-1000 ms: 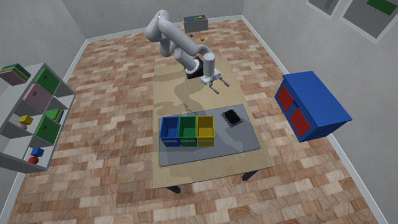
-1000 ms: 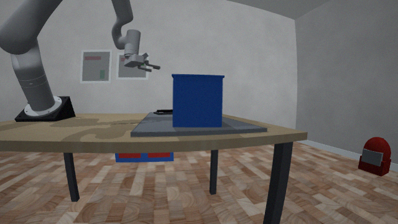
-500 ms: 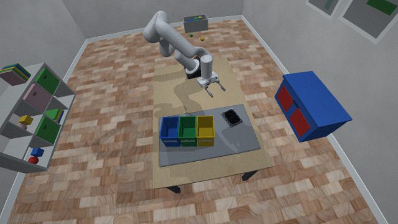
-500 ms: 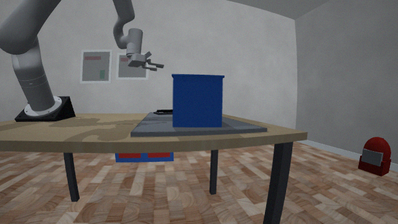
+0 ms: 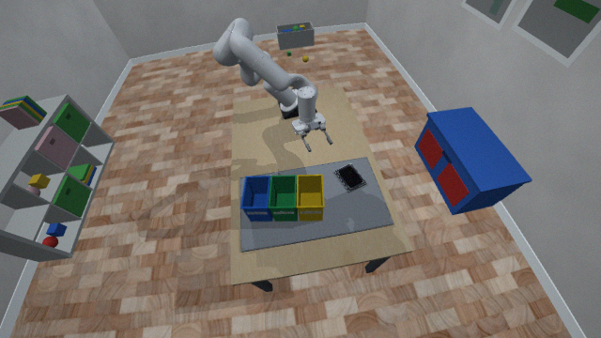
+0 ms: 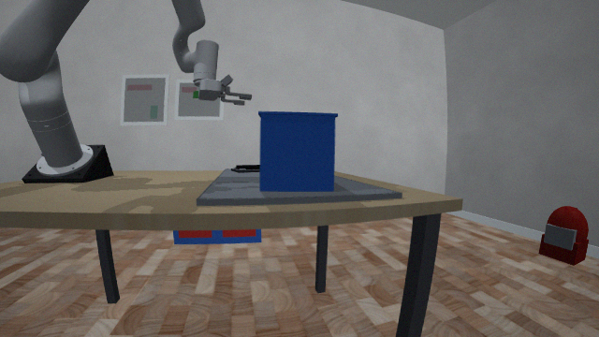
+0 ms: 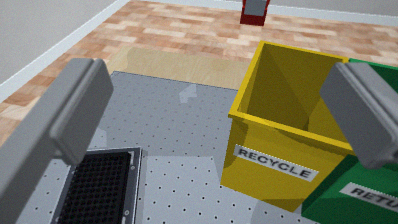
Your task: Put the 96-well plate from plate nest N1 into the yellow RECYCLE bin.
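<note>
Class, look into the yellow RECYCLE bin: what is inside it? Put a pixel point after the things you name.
The yellow RECYCLE bin (image 5: 310, 214) (image 7: 280, 160) shows bare inner walls and floor, with nothing lying there. In the wrist view, its near wall covers part of the floor.

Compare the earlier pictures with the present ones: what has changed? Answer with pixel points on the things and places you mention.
The open pincer (image 5: 320, 145) (image 6: 242, 99) (image 7: 220, 115) has swung towards the bins' side in the top view; nothing was gripped or released. The black plate (image 5: 350, 176) (image 7: 95, 187) and three bins stayed put.
</note>
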